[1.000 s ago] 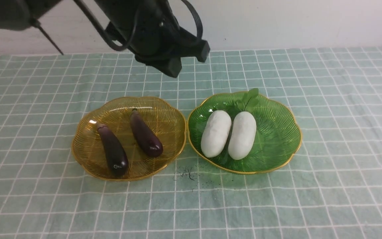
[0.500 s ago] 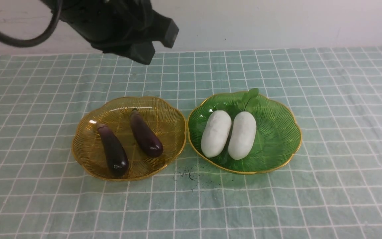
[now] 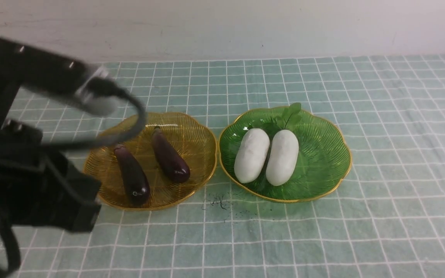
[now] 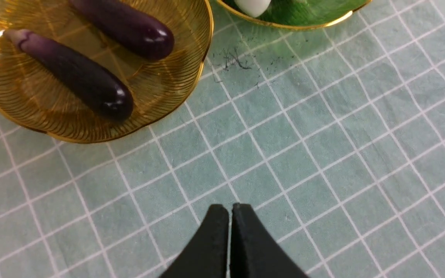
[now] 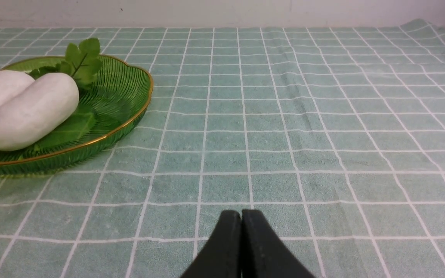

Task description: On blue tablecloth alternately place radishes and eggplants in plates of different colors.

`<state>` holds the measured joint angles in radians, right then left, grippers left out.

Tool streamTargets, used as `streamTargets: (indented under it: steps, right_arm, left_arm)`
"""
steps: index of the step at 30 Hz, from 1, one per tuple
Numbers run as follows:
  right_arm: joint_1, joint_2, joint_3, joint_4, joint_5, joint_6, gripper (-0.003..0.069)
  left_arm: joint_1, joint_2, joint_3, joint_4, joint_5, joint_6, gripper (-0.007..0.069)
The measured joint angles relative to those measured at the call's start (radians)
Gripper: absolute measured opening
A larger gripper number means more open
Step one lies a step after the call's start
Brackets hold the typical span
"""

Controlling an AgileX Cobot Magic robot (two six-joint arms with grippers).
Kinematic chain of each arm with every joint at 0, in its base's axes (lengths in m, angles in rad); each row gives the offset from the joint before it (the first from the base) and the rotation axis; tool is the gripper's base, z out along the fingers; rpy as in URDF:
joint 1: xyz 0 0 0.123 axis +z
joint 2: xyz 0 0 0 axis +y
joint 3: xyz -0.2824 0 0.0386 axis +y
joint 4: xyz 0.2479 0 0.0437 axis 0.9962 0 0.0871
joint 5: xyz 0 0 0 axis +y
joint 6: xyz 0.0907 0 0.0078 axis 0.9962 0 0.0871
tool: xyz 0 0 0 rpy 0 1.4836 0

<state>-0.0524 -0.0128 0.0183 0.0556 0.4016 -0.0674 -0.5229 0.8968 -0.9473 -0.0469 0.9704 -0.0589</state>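
Black left arm (image 3: 33,170) now lower, nearer camera

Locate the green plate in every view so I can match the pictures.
Front view: the green plate sits right of centre, beside the amber plate.
Left wrist view: only a strip of its rim shows at the top edge.
Right wrist view: it lies at the left edge, cut off.
Shared landmark: the two white radishes lying in it.

Pale blue-green checked tablecloth (image 3: 381,127) spread flat, carrying an amber plate (image 3: 197,133) and a green plate (image 3: 328,150) side by side, rims nearly touching, with dark specks (image 3: 218,201) on the cloth just before them.
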Motion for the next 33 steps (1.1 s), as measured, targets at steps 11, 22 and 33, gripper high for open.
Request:
streamTargets:
  steps: [11, 22, 33]
  right_arm:
    - [0.0, 0.0, 0.0, 0.0, 0.0, 0.0, -0.0015]
    - [0.0, 0.0, 0.0, -0.001, 0.0, 0.005, -0.0015]
    - [0.0, 0.0, 0.0, -0.001, 0.0, 0.011, -0.0015]
  left_arm:
    - [0.0, -0.382, 0.465, -0.045, -0.563, -0.001, -0.0008]
    - [0.0, -0.43, 0.491, -0.048, -0.576, -0.001, -0.0008]
    - [0.0, -0.43, 0.491, -0.048, -0.558, -0.001, -0.0008]
